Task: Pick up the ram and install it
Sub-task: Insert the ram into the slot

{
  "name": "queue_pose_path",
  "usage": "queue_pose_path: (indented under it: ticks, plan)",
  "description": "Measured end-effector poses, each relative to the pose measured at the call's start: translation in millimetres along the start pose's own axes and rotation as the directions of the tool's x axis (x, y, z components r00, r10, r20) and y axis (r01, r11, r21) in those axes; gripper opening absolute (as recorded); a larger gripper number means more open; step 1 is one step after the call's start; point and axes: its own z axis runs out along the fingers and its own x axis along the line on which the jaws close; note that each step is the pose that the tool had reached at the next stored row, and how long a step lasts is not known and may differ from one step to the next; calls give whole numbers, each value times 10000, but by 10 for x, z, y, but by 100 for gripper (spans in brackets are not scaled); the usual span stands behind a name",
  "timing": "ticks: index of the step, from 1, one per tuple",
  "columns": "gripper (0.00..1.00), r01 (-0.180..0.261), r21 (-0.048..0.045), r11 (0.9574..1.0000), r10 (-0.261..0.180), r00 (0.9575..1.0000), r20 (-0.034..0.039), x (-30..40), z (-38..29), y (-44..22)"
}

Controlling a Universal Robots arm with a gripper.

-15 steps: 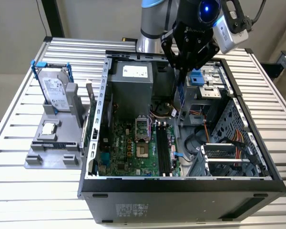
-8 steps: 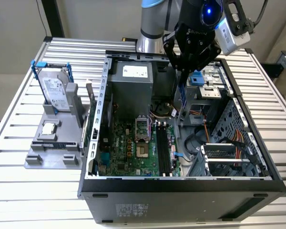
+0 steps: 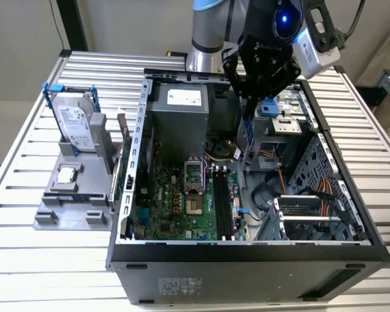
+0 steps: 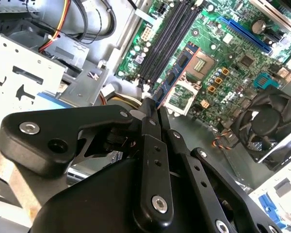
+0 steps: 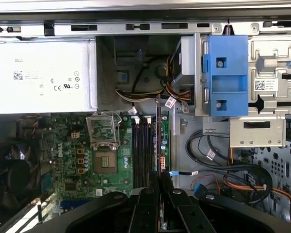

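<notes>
Behind my ribbed metal counter [image 3: 45, 266] a plain pale wall [image 3: 130, 23] is running at twelve o'clock, a dark post [image 3: 73, 23] standing at eleven.

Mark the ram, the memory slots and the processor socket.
ram [image 4: 178, 68], second wrist view, on its flat face, mid-board
memory slots [image 5: 141, 155], first wrist view, mid-length of the black slots
processor socket [image 5: 104, 162], first wrist view, its centre
</notes>
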Motion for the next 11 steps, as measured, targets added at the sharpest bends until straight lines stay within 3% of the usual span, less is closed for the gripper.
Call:
queue_pose_path:
  ticks: [11]
  plan:
    - [0,-2,0,10000,2,10000,0,0,28,0]
